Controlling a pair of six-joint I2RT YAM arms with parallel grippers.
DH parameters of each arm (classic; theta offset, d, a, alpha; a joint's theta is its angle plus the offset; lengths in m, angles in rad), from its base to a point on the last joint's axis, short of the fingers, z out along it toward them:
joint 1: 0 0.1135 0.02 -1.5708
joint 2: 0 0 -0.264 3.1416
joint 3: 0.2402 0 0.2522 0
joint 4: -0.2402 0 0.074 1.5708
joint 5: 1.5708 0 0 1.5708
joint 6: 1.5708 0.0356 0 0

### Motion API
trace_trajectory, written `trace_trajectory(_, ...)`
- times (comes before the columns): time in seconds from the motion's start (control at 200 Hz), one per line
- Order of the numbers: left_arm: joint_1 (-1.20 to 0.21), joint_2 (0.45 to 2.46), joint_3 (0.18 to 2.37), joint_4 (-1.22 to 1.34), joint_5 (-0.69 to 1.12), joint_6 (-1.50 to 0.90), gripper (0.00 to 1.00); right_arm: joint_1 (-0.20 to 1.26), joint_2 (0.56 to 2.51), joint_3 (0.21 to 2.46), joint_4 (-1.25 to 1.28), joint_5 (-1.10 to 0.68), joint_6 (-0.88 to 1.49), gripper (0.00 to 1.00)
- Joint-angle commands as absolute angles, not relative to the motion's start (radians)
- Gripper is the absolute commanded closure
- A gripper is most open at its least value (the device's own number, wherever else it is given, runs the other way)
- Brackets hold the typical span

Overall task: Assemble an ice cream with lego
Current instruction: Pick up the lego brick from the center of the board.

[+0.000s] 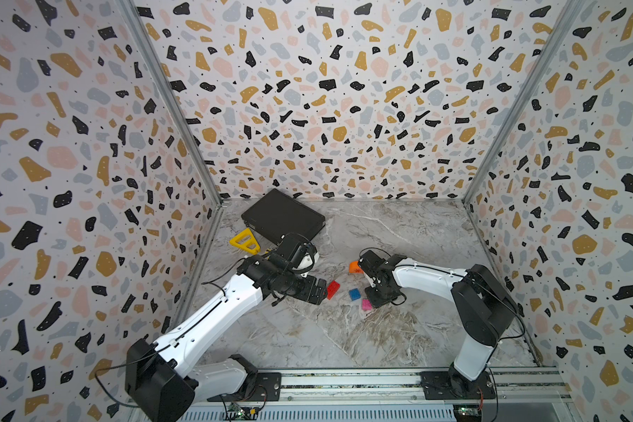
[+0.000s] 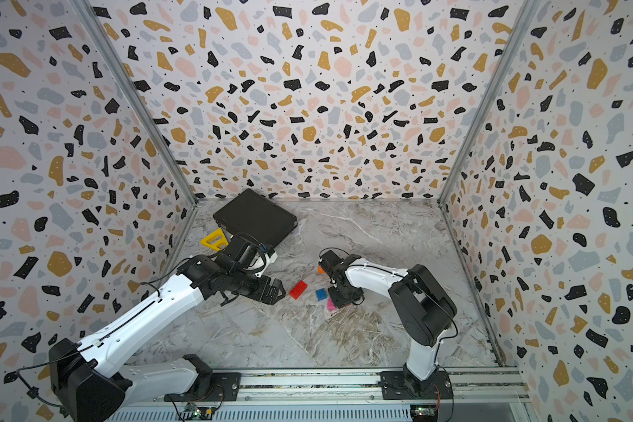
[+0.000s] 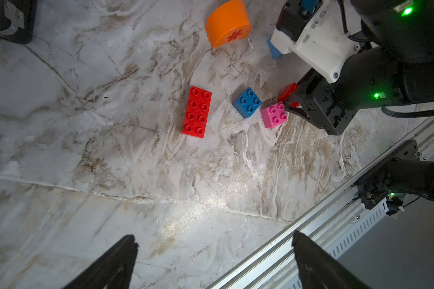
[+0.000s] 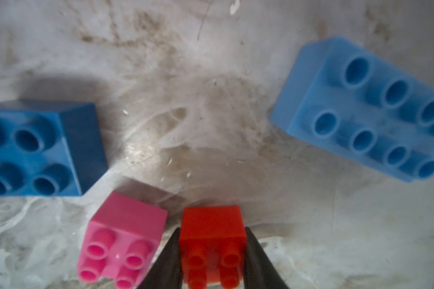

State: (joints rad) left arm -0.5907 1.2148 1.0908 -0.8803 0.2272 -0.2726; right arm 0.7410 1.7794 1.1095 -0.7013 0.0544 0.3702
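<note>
Nothing of the ice cream is built yet: all six bricks lie loose, studs up, near the middle of the marble table (image 1: pixel 380 347). Taking the back wall as twelve, the small red brick (image 4: pixel 212 240) sits under the right gripper (image 4: pixel 212 231), whose fingers press against two opposite sides of it, so it looks clamped while still resting on the table.

The pink brick (image 4: pixel 125 235) is just beside it at about seven o'clock, with a narrow gap between them. The small blue brick (image 3: pixel 247 101) is near at nine, and the long red brick (image 3: pixel 197 111) is farther out the same way. The light-blue brick (image 4: pixel 366 107) lies near twelve and the orange dome (image 3: pixel 228 23) near eleven.

The left gripper (image 3: pixel 214 236) hangs beyond the long red brick at nine, jaws wide apart and empty.

This looks like the first pick, for the stem. Next, I reckon, the red brick needs lifting clear, squaring over the pink studs and pressing straight down. The pink one is loose and may skid unless braced.
</note>
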Motion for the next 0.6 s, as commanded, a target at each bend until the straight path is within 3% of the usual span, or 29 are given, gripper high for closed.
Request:
trace_trajectory(0.0,-0.587,1.206,1.081,-0.867,0.232,-0.256,0.02,0.750,1.780,1.115,-0.716,0.066,0.378,0.66)
trace_trajectory(0.27,-0.588,1.203,1.083,-0.870,0.230,-0.256,0.02,0.753,1.734,1.123,-0.739,0.088,0.386,0.75)
trace_trajectory(0.596,-0.582,1.180,1.121,-0.928,0.228,-0.226,0.01,0.786,1.562,1.093,-0.793,0.082,0.533,0.76)
